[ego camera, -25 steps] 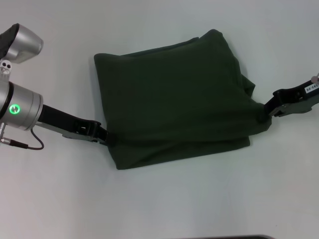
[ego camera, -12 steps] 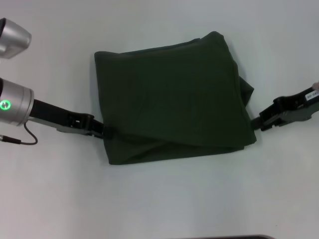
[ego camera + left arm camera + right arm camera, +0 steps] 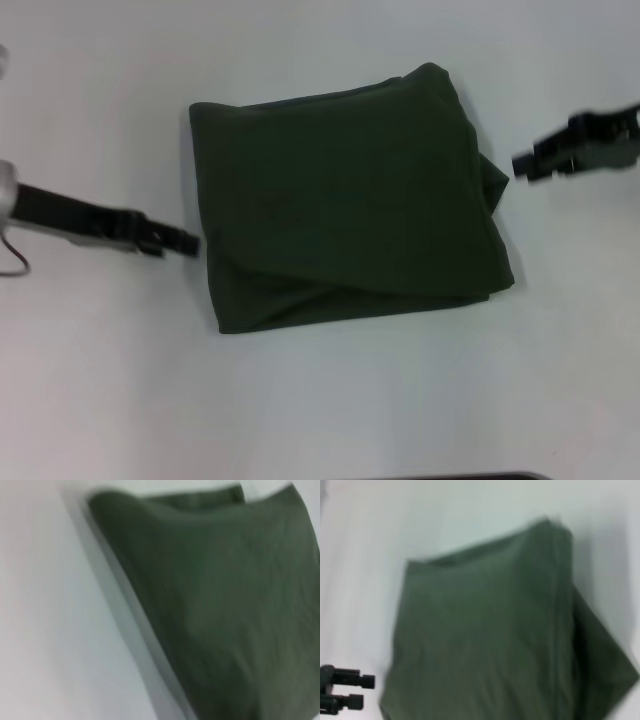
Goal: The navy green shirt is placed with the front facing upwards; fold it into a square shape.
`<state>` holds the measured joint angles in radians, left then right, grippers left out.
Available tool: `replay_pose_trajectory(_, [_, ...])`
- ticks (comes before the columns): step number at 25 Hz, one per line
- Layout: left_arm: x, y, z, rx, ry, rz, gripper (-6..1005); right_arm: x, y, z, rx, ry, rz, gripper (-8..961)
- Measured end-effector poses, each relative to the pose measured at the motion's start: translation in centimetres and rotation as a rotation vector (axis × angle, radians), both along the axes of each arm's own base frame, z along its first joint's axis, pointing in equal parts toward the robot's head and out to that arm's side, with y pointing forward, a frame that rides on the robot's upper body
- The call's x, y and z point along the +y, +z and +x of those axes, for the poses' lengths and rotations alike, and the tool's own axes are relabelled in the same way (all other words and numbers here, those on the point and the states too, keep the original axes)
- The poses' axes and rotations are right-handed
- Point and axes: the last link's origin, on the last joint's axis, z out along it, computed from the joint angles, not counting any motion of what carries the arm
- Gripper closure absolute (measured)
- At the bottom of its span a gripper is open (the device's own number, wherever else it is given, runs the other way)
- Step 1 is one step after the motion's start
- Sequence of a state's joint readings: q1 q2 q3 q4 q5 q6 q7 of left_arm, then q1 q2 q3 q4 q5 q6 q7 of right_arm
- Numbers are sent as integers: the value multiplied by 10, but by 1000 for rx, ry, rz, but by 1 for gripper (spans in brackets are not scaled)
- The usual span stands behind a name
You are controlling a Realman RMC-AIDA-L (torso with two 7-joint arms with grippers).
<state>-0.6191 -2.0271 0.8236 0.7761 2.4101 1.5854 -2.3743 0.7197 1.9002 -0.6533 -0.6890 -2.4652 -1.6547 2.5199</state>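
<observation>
Shirt (image 3: 345, 215) lies folded in a rough square mid-table (image 3: 330, 400), plain dark green side up, no lettering showing. Layered edges stick out along the near edge and at the right side, where a loose corner pokes out.

Left gripper (image 3: 185, 242) sits just off the shirt's left edge, not touching, holding nothing; from the right wrist view its two fingers (image 3: 365, 681) stand slightly apart.

Right gripper (image 3: 525, 165) hovers off the shirt's right edge, clear of the cloth, holding nothing; can't tell how far open.

Bare white table around the shirt, nothing between the grippers and the cloth.
</observation>
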Motion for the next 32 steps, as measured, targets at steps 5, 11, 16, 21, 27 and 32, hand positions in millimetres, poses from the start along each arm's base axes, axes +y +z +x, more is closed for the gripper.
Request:
replay_pose_trajectory(5, [3,29,8,-84,-74,88,348,13,15,-20,79,72,86,688])
replay_pose_trajectory(11, [9,40,38,-218,-183,68,312,24,28,-56,257,319,213,680])
replay_pose_trajectory(16, [12,40,44,-228,-195,62,311,28,23,-57,324,421,315,598])
replay_pose_trajectory(21, [12,39,46,-237,-197,60,311,29,14,-50,307,404,298,413])
replay_pose_trajectory(27, [18,39,49,-258,-170,88,311,28,15,-48,296,396,301,233])
replay_pose_trajectory(32, [26,28,41,-237,-81,121,310,28,17,-38,272,373,326,144])
